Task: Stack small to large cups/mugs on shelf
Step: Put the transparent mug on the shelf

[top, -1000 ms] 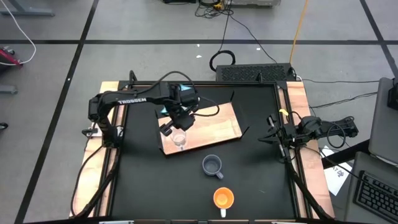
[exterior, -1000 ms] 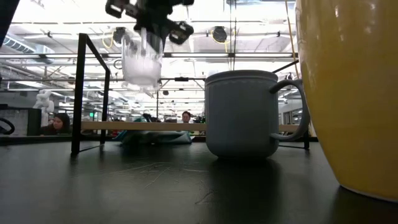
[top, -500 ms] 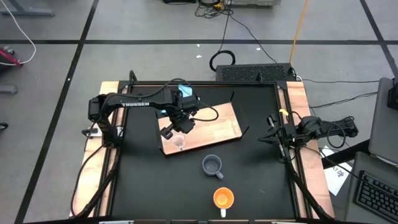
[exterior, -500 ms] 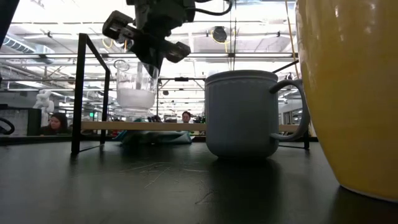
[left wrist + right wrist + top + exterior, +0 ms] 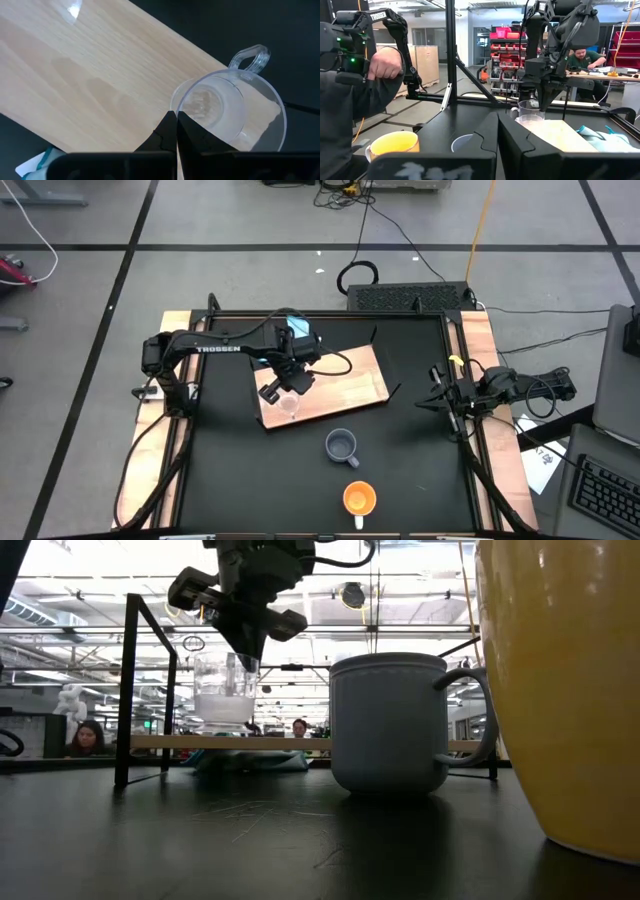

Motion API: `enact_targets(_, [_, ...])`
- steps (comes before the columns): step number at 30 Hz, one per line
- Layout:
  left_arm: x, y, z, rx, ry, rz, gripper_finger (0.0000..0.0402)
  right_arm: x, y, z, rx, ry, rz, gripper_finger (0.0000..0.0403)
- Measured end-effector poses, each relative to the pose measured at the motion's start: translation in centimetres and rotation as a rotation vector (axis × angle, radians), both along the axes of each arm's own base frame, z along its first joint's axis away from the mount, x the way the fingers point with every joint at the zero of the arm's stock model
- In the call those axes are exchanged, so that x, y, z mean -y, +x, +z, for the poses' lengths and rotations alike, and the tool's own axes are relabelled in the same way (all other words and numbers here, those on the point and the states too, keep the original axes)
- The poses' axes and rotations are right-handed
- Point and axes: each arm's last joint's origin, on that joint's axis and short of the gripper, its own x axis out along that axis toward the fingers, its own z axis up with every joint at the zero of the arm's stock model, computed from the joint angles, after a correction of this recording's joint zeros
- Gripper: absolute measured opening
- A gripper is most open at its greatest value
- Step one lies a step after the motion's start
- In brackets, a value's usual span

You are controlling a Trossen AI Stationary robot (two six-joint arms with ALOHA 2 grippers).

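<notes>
Your left pincer (image 5: 283,383) sits over the front-left corner of the shelf (image 5: 350,380), fingers pressed together on the rim of the small clear glass cup (image 5: 290,403). The cup stands upright on the board, handle toward the board's edge. Your right pincer (image 5: 437,402) waits at the right edge of the bench (image 5: 420,470), fingers together, holding nothing. Grey-blue mug (image 5: 341,446) stands on the bench just in front of the shelf; orange mug (image 5: 359,500) near the front edge.
</notes>
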Motion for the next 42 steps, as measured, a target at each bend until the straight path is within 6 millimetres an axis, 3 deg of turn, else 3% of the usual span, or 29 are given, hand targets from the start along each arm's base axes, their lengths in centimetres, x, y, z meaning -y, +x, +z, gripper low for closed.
enact_targets(17, [-0.2,0.0,0.0,0.006,-0.035,0.036,0.0,0.0,0.0,0.0,0.0,0.0,0.0,0.0])
enact_targets(30, [-0.2,-0.2,-1.9,-0.012,-0.013,0.072,0.0,0.0,0.0,0.0,-0.004,-0.001,0.0,0.0])
enact_targets(42, [1.1,-0.6,-0.9,0.019,0.065,0.068,0.0,0.0,0.0,0.0,-0.003,-0.001,0.0,0.0])
